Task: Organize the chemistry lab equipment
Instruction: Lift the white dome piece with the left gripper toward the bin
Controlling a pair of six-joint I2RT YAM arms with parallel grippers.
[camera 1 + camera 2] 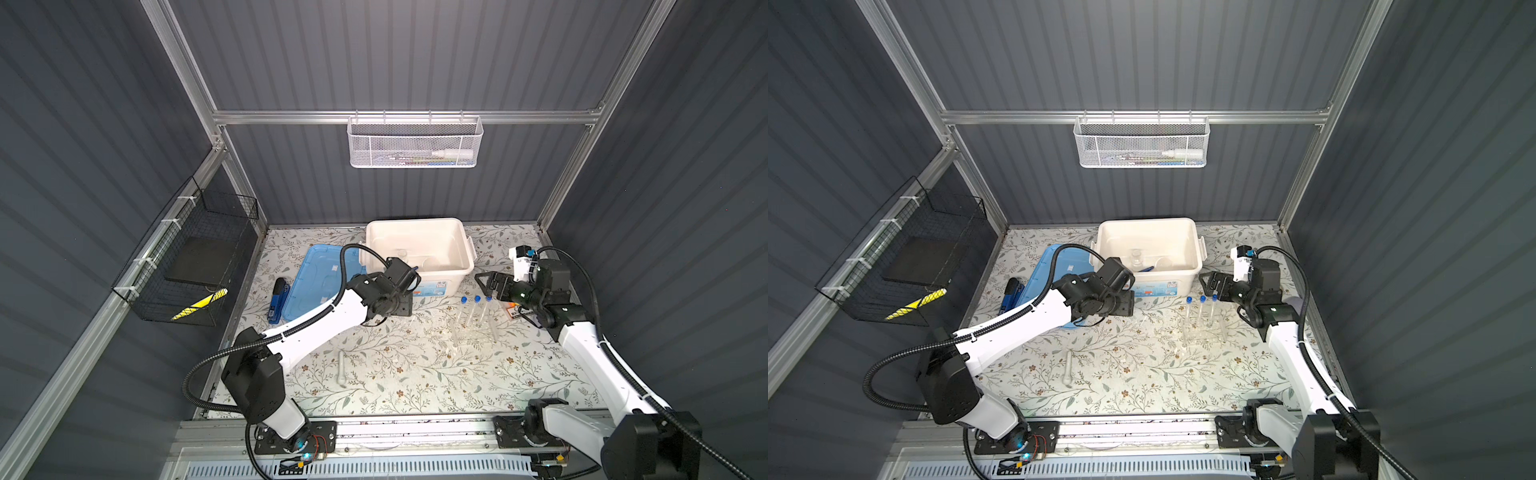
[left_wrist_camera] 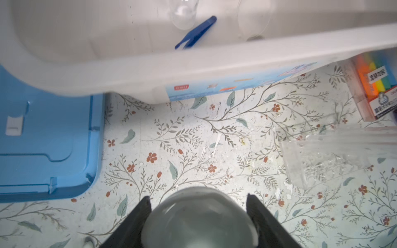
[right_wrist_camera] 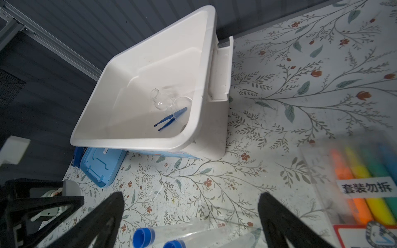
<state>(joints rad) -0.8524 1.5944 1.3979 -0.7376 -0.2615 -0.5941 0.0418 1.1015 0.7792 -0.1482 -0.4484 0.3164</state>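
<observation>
My left gripper (image 2: 198,198) is shut on a small white bowl (image 2: 199,219) and hangs low over the table in front of the white bin (image 1: 415,224). In the bin lie blue tweezers (image 2: 196,32), a small clear glass vessel (image 3: 160,101) and a second bowl (image 3: 181,103). Three blue-capped test tubes (image 1: 477,307) stand in the clear rack (image 1: 473,330). My right gripper (image 3: 191,195) is open just above and behind their caps, with nothing between its fingers. A white pestle (image 1: 341,369) lies on the table near the front left.
A blue lid (image 1: 316,282) lies left of the bin, and a dark blue stapler (image 1: 278,301) lies beside that. A pack of coloured highlighters (image 3: 365,182) lies right of the rack. A wire basket (image 1: 195,266) hangs on the left wall and a mesh basket (image 1: 415,143) on the back rail.
</observation>
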